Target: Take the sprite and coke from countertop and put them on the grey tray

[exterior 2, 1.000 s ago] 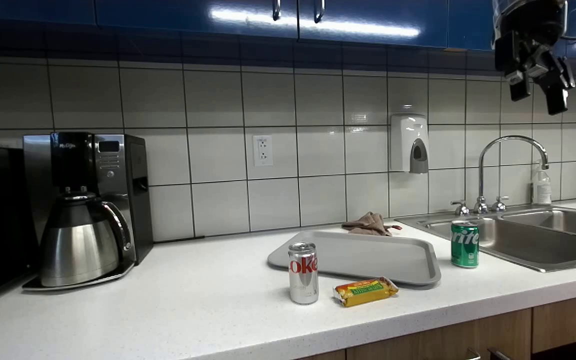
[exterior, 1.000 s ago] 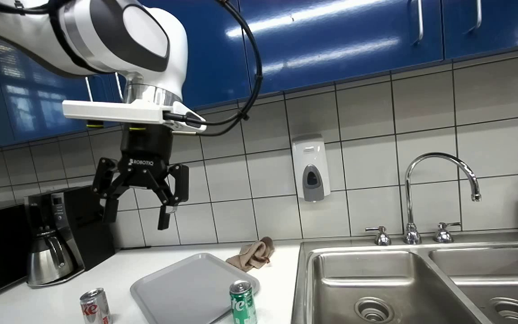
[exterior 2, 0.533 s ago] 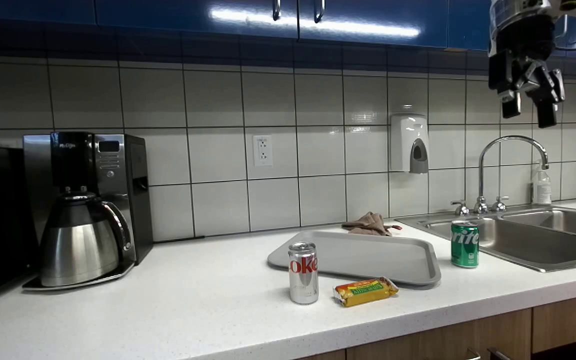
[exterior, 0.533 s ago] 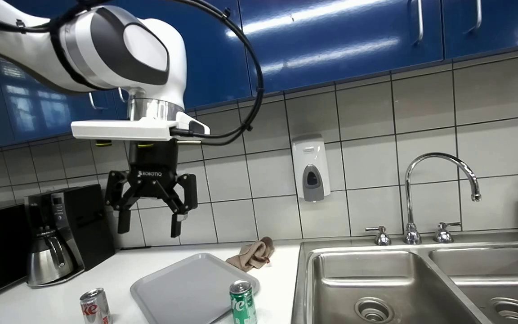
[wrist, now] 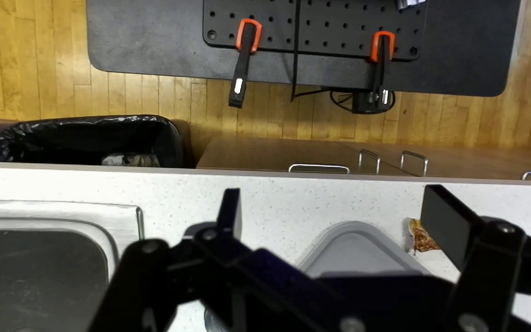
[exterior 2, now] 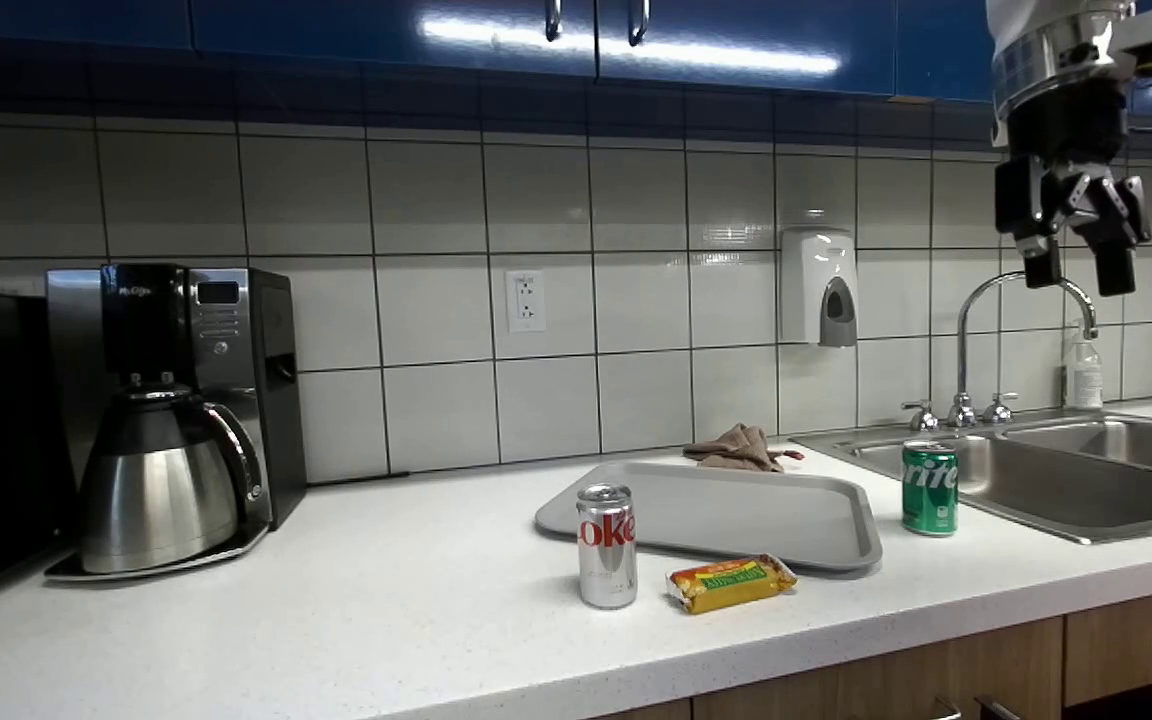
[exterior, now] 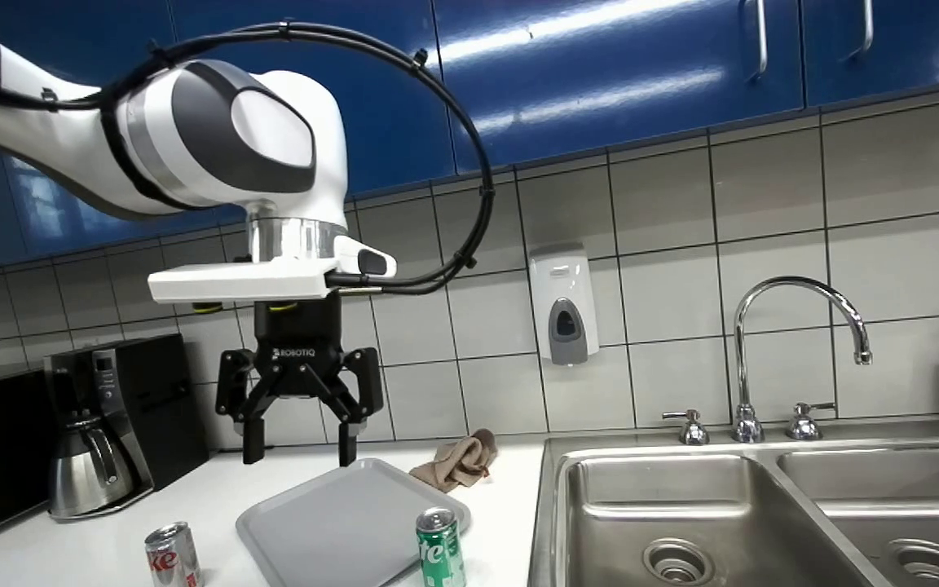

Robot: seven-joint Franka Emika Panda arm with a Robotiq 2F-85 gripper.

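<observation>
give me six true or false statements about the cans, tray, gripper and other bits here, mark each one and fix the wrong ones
1. The sprite can and the coke can both stand upright on the countertop. True.
2. The grey tray carries one of the cans. False: both cans are off the tray.
3. The gripper is open and holds nothing. True.
4. The coke can is the one nearer the sink. False: the sprite can is nearer the sink.
5. A yellow snack packet lies on the countertop. True.
6. The brown cloth hangs over the faucet. False: the cloth lies crumpled on the countertop.
</observation>
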